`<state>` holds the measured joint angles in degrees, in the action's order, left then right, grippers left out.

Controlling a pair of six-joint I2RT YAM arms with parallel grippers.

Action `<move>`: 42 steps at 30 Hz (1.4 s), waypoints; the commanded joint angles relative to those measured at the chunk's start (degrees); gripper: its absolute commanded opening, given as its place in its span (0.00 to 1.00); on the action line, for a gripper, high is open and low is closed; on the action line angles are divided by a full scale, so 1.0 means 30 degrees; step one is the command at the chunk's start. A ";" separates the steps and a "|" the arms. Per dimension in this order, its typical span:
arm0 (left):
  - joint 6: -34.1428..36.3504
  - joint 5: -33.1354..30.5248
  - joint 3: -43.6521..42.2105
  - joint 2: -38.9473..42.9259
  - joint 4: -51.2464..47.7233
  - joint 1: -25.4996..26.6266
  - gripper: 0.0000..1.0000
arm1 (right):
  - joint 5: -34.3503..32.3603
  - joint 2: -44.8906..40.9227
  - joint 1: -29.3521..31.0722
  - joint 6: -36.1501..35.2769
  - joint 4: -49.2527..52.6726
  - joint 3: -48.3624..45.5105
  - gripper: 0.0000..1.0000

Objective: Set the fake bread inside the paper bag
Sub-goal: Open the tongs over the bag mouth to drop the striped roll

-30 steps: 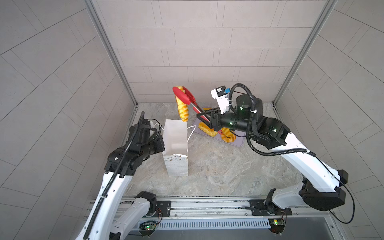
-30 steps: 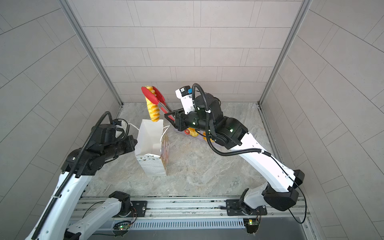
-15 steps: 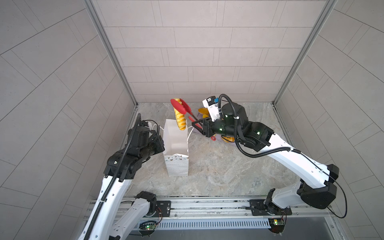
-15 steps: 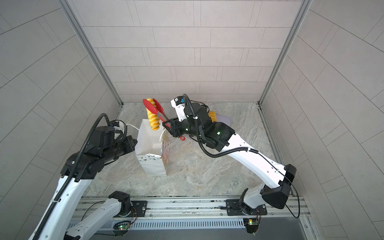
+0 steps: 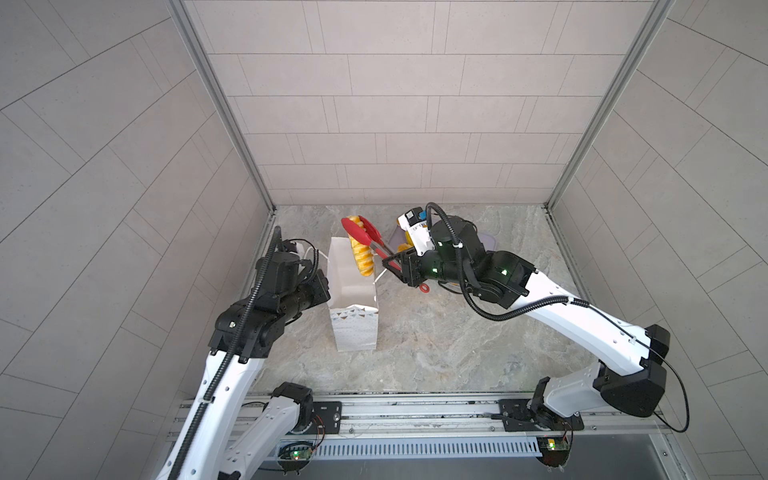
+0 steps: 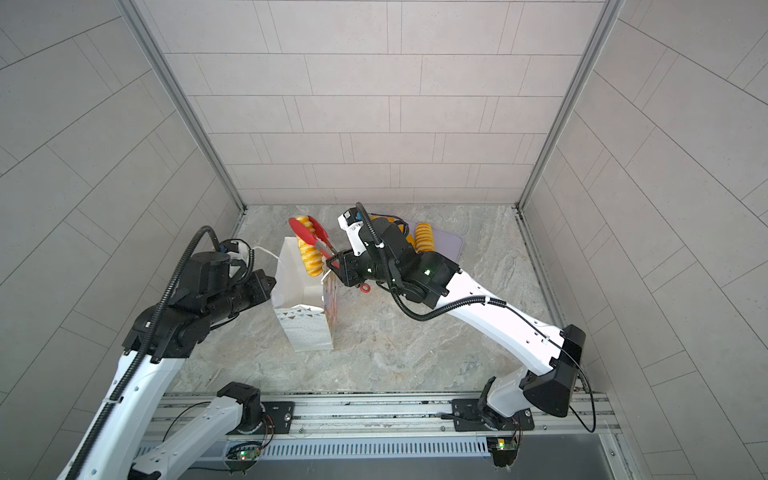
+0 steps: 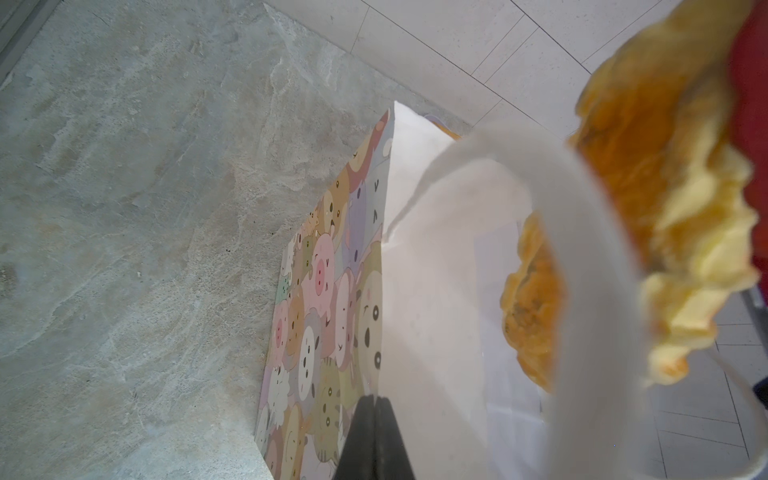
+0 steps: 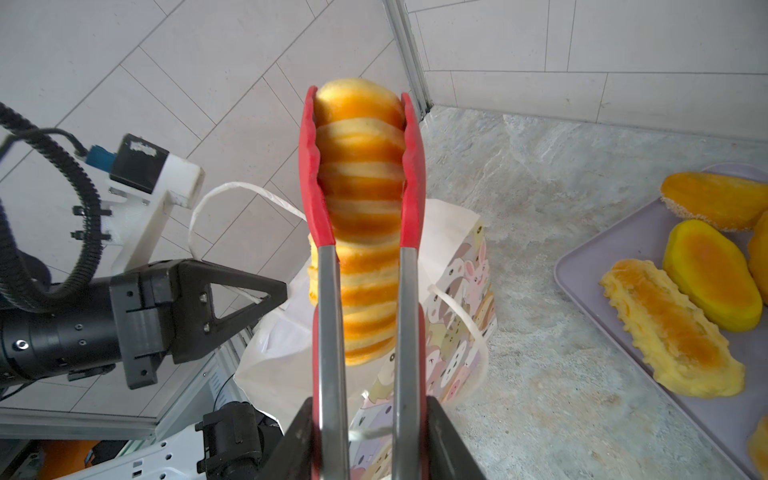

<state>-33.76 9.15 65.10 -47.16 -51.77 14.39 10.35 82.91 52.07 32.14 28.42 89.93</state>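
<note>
The white paper bag [image 5: 353, 309] [image 6: 305, 320] stands open on the stone floor, its animal-face front [image 7: 328, 299] turned towards the right arm. My left gripper [image 7: 376, 401] [image 5: 325, 288] is shut on the bag's near rim. My right gripper [image 8: 368, 415] [image 5: 392, 266] is shut on red-tipped tongs [image 8: 409, 166] [image 6: 316, 237]. The tongs clamp a striped fake bread roll [image 8: 361, 199] [image 5: 360, 255] [image 6: 309, 257], which hangs upright over the bag's mouth.
A lilac tray [image 8: 615, 232] [image 6: 451, 245] lies at the back right behind the right arm. Several more bread pieces [image 8: 706, 286] [image 6: 424, 237] lie on it. Walls close in on three sides. A white cord handle [image 8: 232, 191] sticks up by the left gripper.
The right arm has carried the tongs and roll down towards the bag's mouth. The left gripper has kept its hold on the bag.
</note>
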 commanded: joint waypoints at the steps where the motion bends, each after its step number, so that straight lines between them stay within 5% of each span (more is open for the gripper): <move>1: -0.0173 0.0018 -0.0245 0.0245 0.0369 0.0088 0.00 | -0.0378 -0.0421 0.0132 -0.0295 0.0065 -0.0035 0.39; 42: -0.0261 -0.0113 -0.0521 0.0352 0.0519 0.0066 0.00 | -0.0228 -0.0546 0.0517 -0.0744 0.0788 0.1571 0.54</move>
<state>-34.13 9.15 63.83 -46.59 -50.81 14.39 10.83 82.91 53.25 30.41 31.07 92.40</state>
